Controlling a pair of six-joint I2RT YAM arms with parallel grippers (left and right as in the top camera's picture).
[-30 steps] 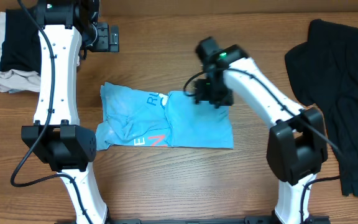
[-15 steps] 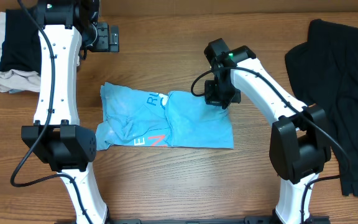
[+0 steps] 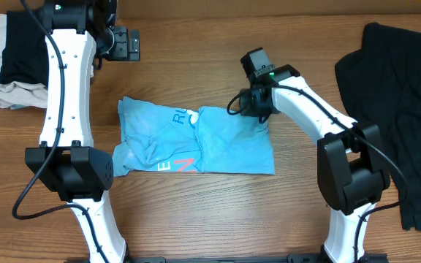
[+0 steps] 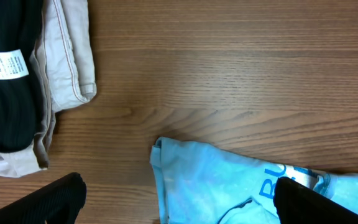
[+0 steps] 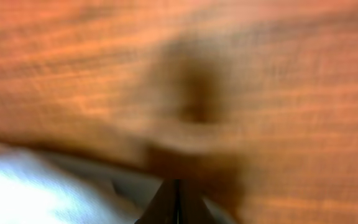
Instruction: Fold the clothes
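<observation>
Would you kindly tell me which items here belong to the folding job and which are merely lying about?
Job: light blue cloth T-shirt with lettering; large black crumpled garment.
Lying about: folded black garment on cream cloth, apparently already folded; wooden table.

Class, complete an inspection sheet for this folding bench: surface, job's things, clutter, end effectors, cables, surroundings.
Surface: wooden table, bare wood showing.
Job's things: light blue T-shirt partly folded, mid-table; black garment spread at right; black and beige pile far left.
Clutter: nothing seen.
End effectors: left end effector open, over bare wood; right end effector shut, at the shirt's far right corner.
Cables: black cable along left arm; another loops at right wrist.
Surroundings: nothing seen.
</observation>
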